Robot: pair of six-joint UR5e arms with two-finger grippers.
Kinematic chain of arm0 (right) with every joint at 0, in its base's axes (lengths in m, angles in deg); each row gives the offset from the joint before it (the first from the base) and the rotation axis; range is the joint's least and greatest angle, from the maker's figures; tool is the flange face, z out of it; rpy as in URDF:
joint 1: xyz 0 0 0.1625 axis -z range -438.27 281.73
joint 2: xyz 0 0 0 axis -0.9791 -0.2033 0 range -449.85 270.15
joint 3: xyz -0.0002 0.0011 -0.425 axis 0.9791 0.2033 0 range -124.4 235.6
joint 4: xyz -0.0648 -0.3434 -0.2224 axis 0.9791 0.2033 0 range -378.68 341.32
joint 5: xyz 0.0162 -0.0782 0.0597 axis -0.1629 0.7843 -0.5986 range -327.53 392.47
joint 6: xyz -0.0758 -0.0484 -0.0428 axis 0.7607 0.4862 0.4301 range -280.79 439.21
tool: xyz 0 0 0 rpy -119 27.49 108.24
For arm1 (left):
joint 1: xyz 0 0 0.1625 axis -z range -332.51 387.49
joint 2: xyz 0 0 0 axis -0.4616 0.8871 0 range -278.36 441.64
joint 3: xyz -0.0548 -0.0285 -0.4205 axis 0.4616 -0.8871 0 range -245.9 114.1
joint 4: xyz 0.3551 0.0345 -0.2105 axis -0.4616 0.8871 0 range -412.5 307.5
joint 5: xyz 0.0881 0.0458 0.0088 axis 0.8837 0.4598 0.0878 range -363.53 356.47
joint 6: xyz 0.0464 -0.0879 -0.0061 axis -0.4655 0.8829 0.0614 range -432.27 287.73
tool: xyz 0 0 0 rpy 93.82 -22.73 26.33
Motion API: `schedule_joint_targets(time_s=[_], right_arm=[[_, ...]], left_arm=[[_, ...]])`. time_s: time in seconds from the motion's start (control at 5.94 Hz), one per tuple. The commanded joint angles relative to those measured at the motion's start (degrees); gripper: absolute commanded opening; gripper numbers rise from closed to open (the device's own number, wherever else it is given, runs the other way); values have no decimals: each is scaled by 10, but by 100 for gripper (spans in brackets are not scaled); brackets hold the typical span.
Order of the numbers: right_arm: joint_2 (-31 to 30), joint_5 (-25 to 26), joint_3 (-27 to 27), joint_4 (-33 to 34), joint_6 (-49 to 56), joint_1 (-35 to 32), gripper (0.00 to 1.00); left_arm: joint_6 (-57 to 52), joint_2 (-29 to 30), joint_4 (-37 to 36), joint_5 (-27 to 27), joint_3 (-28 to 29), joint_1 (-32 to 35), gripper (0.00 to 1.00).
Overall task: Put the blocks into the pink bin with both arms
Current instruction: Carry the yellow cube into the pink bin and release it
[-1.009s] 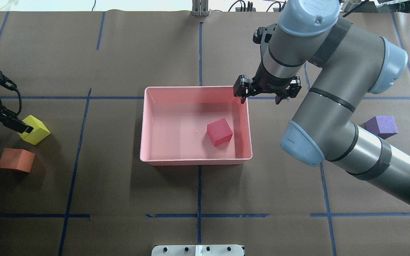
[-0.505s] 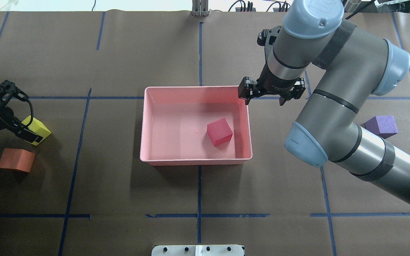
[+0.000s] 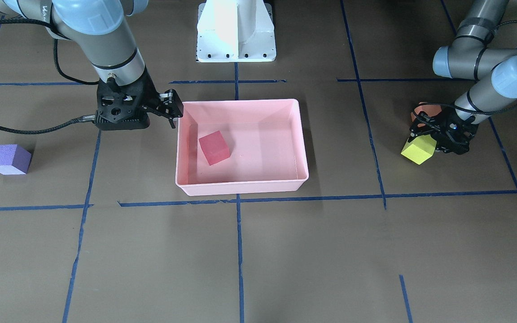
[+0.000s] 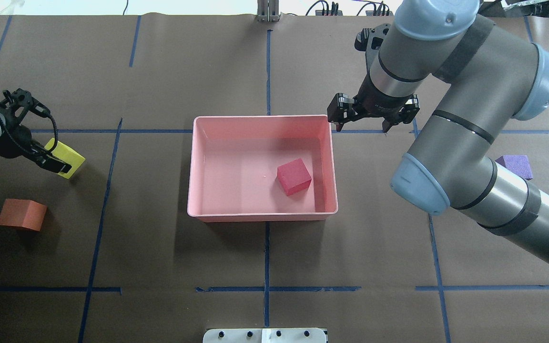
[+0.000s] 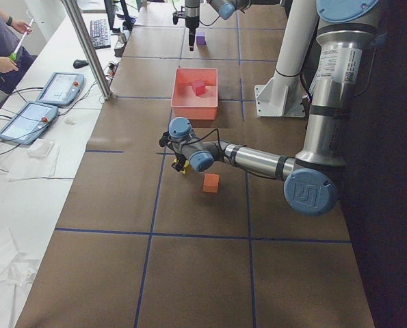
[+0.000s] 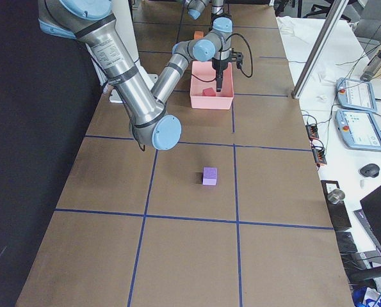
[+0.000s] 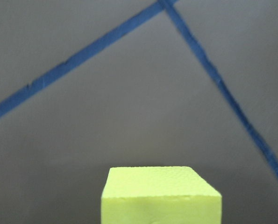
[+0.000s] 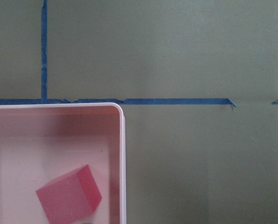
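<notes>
Pink bin (image 4: 262, 216) is sitting mid-table, straddling a blue tape line (image 4: 266, 257). Red block (image 4: 294, 176) is lying inside it, on the robot's-right half of the floor, turned a bit off the walls. That's 1 of 4 in.

Yellow block (image 4: 70, 156) is sitting in the left gripper (image 4: 62, 161), with the fingers clamped on it and the block tilted. It's looking lifted just clear of the table (image 4: 160, 247), though that's hard to confirm from above. Left wrist cam is showing its top face low in frame with bare table beyond. It's well apart from the bin, out on the robot's left. I'd judge block two is in the carry phase.

Orange block (image 4: 22, 215) is resting on the table near the yellow one, closer to the robot, with nothing gripping it. Purple block (image 4: 515, 165) is sitting far out on the robot's right, partly hidden behind the right arm in the overhead view, also free.

Right gripper (image 4: 362, 127) is hovering just outside the bin's far right corner, jaws spread wide and carrying nothing.

Count: 4 blocks (1 red, 1 yellow, 1 orange, 1 purple), 1 bin, 2 arms.

Remaining: drop yellow in, then fetch orange and purple. Likely orange goes to the left arm and purple to the right.
</notes>
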Motion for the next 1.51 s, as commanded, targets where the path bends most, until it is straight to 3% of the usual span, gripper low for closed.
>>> schedule_joint_targets(time_s=[0.0,0.34,0.67,0.84,1.01,1.18,1.35], right_arm=[[-52,-23,-15,-3,122,-46,100],[-127,-76,-24,-7,317,-127,100],[-181,-99,-39,-9,347,-171,100],[-241,-100,-47,-58,369,-181,100],[-330,-99,-31,-168,379,-181,100],[-383,-99,-16,-224,361,-181,100],[-396,-93,-5,-233,309,-181,100]], left_arm=[[99,63,-125,2,-84,9,48],[257,171,-249,4,-135,-12,49],[378,277,-336,73,-145,-105,50],[434,310,-361,142,-145,-161,100],[451,311,-363,199,-153,-200,100],[451,310,-362,201,-155,-201,100],[451,310,-363,201,-155,-202,100]])
